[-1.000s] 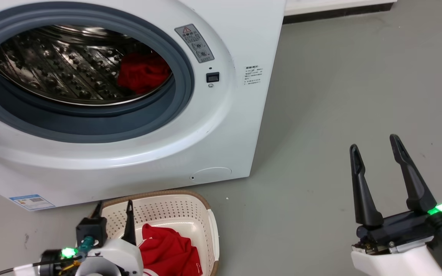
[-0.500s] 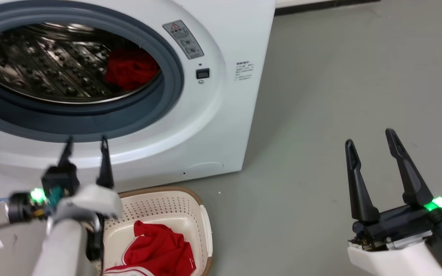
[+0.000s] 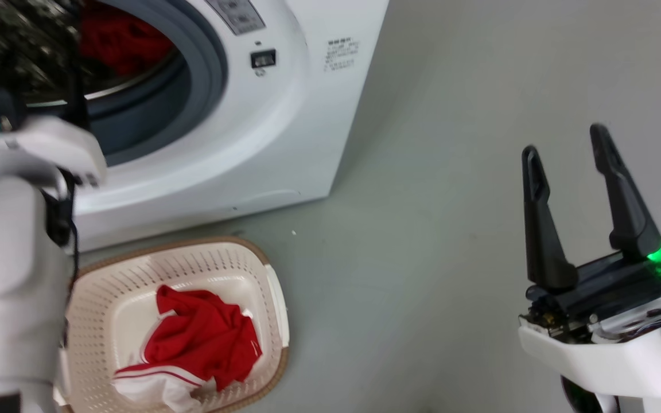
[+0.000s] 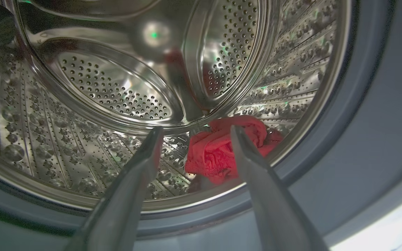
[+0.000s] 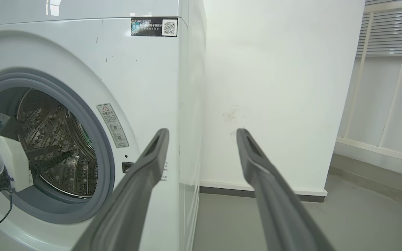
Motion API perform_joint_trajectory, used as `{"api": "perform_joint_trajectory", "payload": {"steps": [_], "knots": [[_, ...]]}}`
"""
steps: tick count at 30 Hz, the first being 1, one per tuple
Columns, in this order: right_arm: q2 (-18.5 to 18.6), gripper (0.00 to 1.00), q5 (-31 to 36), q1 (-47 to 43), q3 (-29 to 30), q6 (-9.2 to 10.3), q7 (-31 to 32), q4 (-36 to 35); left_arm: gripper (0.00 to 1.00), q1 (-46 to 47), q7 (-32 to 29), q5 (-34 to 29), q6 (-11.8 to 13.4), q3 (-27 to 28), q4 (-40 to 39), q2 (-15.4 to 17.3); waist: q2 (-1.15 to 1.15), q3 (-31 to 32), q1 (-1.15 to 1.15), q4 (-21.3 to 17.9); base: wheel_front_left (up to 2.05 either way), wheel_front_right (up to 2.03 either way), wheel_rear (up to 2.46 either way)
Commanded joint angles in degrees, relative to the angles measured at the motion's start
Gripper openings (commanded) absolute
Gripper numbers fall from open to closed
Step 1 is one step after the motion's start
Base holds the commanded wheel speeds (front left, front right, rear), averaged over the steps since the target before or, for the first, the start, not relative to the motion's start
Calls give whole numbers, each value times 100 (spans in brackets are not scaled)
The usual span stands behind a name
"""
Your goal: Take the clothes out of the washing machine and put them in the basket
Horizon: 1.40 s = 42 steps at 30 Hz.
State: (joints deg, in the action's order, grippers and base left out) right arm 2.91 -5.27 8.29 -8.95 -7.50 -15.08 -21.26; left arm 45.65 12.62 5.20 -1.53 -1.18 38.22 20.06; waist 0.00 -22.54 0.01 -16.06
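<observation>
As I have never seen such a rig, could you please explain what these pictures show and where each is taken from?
It is a robot with two arms, each ending in a two-fingered gripper. The head view looks down at the washing machine, the basket on the floor with red clothes inside, and the open, empty right gripper. The left wrist view looks along the open left gripper into the drum, where a red garment lies. The right wrist view faces the washer's front and a white wall.
</observation>
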Motion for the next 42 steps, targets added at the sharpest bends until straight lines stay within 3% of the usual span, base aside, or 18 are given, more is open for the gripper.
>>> {"api": "perform_joint_trajectory", "payload": {"steps": [1,10,18,30,42], "knots": [[-5,100,-48,82,-10,2,-14,-29,100,85,-26,-38,-25,-13,26,45,0,-272,-1,-156,0,0,0],[-5,100,-323,483,26,2,-14,-298,100,1908,-1119,-235,-343,-344,873,548,0,-1096,-1,-397,0,0,0],[-5,100,-592,688,103,2,-14,-564,100,3242,-2535,-232,-553,-716,1312,873,0,-1685,-1,-603,0,0,0],[-5,100,-901,883,218,2,-14,-846,100,4541,-4451,416,-586,-1366,1694,1077,0,-2386,-1,-842,0,0,0],[-5,100,-1260,958,393,2,-14,-1132,100,5536,-5770,672,-587,-2018,1755,1298,0,-2940,-1,-1082,0,0,0]]}}
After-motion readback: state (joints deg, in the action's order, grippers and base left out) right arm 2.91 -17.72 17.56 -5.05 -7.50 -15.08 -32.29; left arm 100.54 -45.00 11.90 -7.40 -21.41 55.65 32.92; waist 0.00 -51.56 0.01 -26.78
